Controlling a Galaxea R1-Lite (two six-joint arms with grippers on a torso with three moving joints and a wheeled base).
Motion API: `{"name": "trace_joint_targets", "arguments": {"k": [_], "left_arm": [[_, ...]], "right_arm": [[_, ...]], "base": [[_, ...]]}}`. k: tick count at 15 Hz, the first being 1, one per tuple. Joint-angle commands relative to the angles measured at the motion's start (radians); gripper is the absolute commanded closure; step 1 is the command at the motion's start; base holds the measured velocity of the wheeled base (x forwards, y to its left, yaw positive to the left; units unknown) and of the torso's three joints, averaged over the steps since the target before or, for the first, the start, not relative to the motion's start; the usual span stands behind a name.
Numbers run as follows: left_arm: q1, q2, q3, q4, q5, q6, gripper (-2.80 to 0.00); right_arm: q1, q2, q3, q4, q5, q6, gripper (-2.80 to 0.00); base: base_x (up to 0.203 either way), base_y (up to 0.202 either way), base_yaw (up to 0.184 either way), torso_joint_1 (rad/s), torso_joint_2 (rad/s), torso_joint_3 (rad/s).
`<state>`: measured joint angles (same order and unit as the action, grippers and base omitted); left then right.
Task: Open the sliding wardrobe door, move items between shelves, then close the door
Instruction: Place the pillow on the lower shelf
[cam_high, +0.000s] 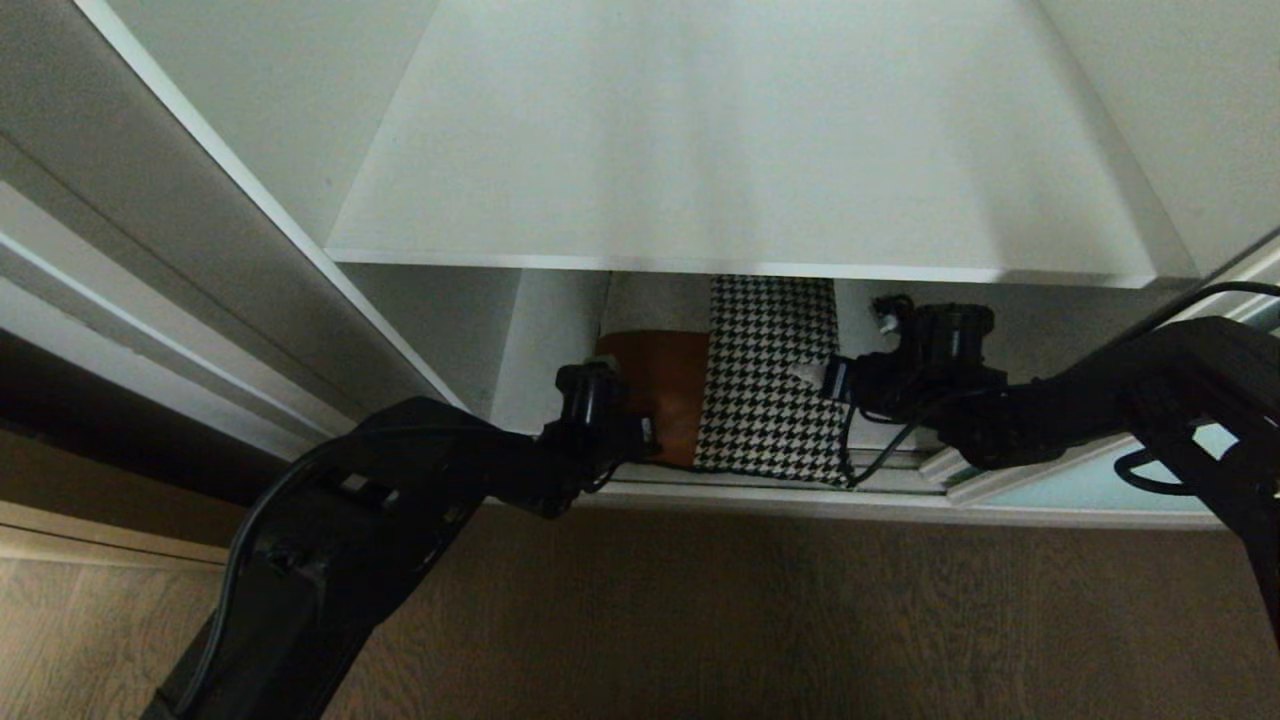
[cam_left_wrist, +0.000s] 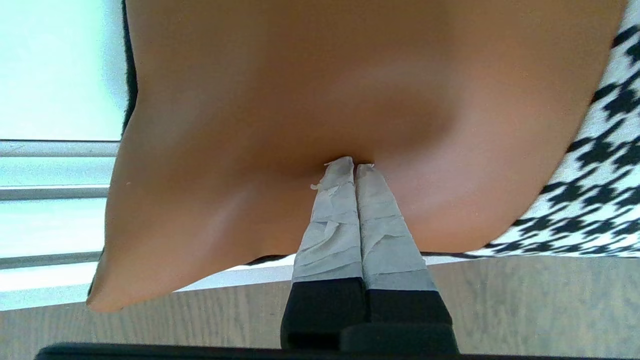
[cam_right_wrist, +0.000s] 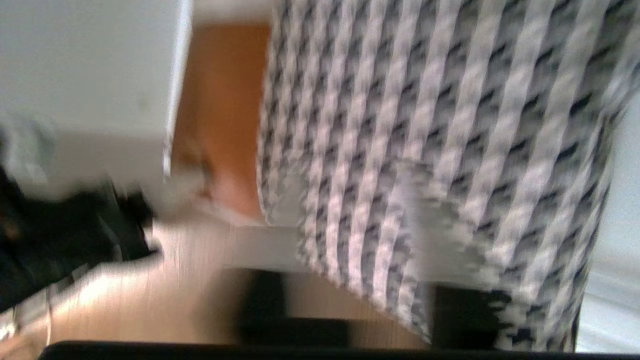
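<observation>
Grippers flanked the soft rust-orange and black-and-white houndstooth folded bundle (cam_high: 745, 385) at the lower white shelf's (cam_high: 800, 490) front edge, seemingly for lifting. Left gripper (cam_left_wrist: 355, 167) was clamped on orange cloth. Right gripper's (cam_high: 835, 378) opening could not be told.

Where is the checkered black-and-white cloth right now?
In the head view, the checkered cloth lies on the wardrobe's bottom level, under the white shelf, right beside the orange piece, between the left gripper and the right gripper.

Houndstooth cloth (cam_right_wrist: 440, 150) fills the blurred centre. An orange piece (cam_right_wrist: 225, 115) adjoins it at nine o'clock, beside a white board (cam_right_wrist: 85, 65).
</observation>
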<state>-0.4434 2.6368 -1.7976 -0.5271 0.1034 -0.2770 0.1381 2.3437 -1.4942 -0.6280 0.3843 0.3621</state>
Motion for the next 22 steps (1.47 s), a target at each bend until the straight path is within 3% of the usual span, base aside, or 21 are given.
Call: {"name": "trace_joint_targets", "arguments": {"k": [1,4,8,10,12,14,15,18,22], "left_arm": [[0.0,0.002,-0.002,-0.004,-0.001,-0.002,0.0],[0.0,-0.03,0.041,-0.004,-0.013,-0.025,0.0],[0.0,-0.117,0.168,-0.018,-0.135,-0.072,0.0],[0.005,-0.159,0.203,-0.034,-0.179,-0.115,0.0],[0.02,-0.205,0.244,-0.037,-0.259,-0.158,0.0],[0.035,-0.269,0.326,-0.044,-0.393,-0.19,0.0],[0.044,-0.293,0.357,-0.06,-0.442,-0.196,0.0],[0.065,-0.322,0.422,-0.128,-0.5,-0.205,0.0],[0.065,-0.316,0.432,-0.144,-0.5,-0.212,0.0]], "right_arm": [[0.01,-0.025,0.091,0.011,0.004,-0.008,0.0],[0.034,-0.021,0.12,0.09,0.021,-0.008,0.0],[0.099,-0.019,0.201,0.105,0.025,-0.008,0.0],[0.102,0.027,0.172,0.107,0.023,-0.009,0.0],[0.103,0.072,0.116,0.127,0.017,-0.009,0.0],[0.101,0.107,0.057,0.173,0.012,-0.011,0.0],[0.097,0.135,0.023,0.193,-0.003,-0.017,0.0],[0.091,0.222,-0.086,0.23,-0.131,-0.037,0.0],[0.089,0.329,-0.244,0.231,-0.243,-0.038,0.0]], "base": [[0.0,0.0,0.0,0.0,0.0,0.0],[0.0,0.0,0.0,0.0,0.0,0.0],[0.0,0.0,0.0,0.0,0.0,0.0],[0.0,0.0,0.0,0.0,0.0,0.0],[0.0,0.0,0.0,0.0,0.0,0.0],[0.0,0.0,0.0,0.0,0.0,0.0],[0.0,0.0,0.0,0.0,0.0,0.0],[0.0,0.0,0.0,0.0,0.0,0.0],[0.0,0.0,0.0,0.0,0.0,0.0]]}}
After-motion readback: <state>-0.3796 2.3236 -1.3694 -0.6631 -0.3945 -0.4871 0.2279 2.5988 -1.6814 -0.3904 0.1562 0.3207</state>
